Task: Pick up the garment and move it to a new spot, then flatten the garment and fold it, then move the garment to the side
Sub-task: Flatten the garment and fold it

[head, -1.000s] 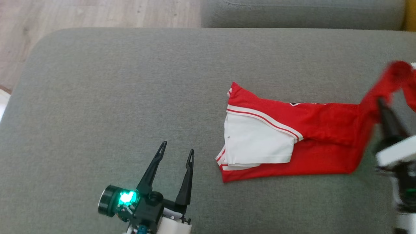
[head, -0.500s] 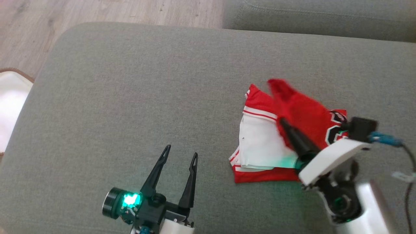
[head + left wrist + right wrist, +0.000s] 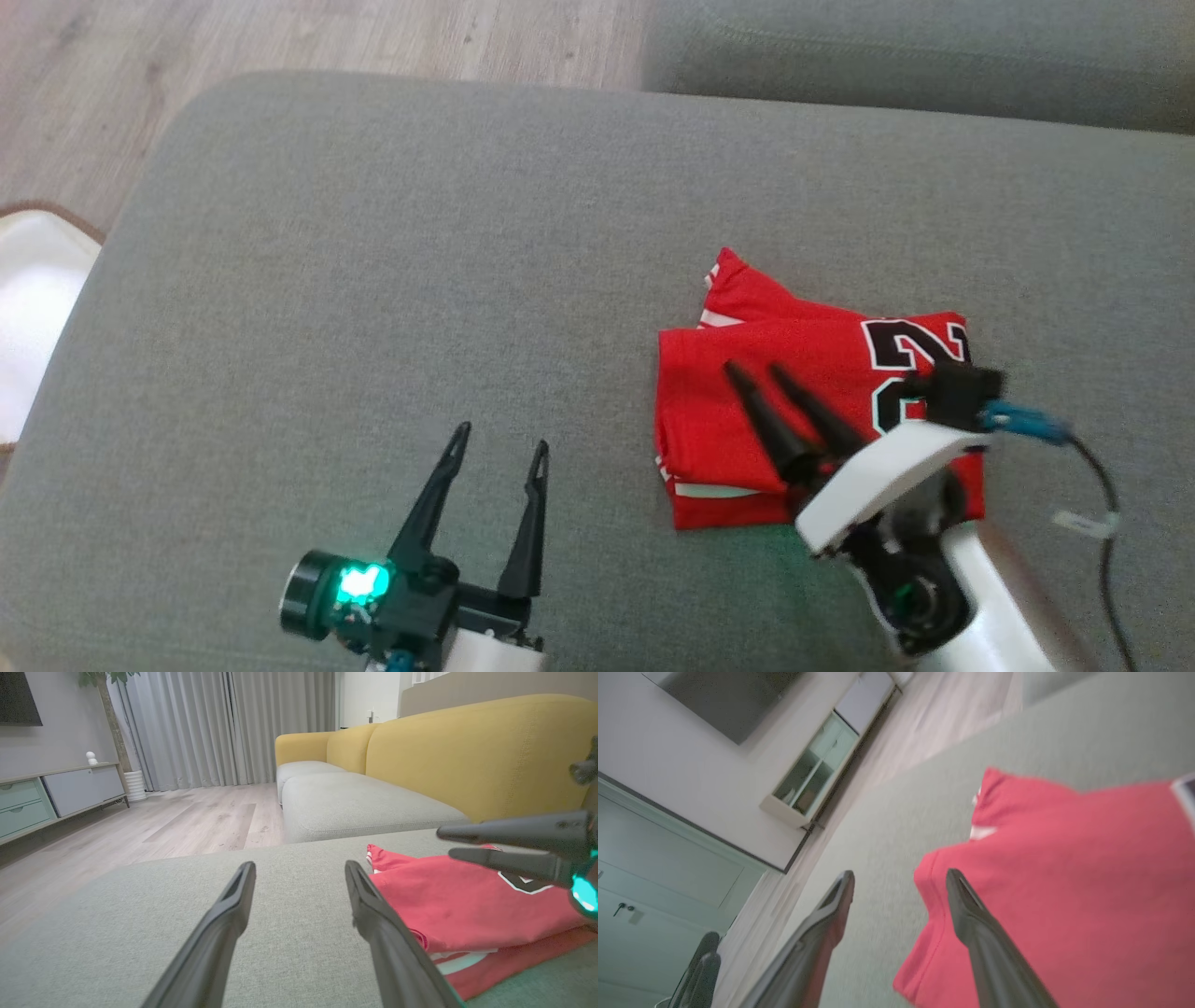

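Observation:
The garment (image 3: pixel 812 401) is a red jersey with a black and white number, lying folded on the grey cushion (image 3: pixel 373 261) right of centre. My right gripper (image 3: pixel 752 371) hovers just over its left part, open, nothing between the fingers. In the right wrist view the right gripper (image 3: pixel 900 875) stands at the garment's (image 3: pixel 1064 882) left edge, one finger over the red cloth. My left gripper (image 3: pixel 501 439) is open and empty, near the front edge, apart from the garment. The left wrist view has the left gripper (image 3: pixel 300 868) over bare cushion, with the garment (image 3: pixel 458 900) and the right gripper (image 3: pixel 446 843) to its right.
Wooden floor (image 3: pixel 280 37) runs beyond the cushion's rounded far-left corner. Something white with a brown rim (image 3: pixel 28 308) sits on the floor at the left. Another grey seat (image 3: pixel 915 56) lies behind, and a yellow sofa back (image 3: pixel 467 751) rises behind the cushion.
My right gripper carried the garment's red end leftward over the white part, laid it down as a fold and opened. The head camera also shifted. The left gripper stayed put.

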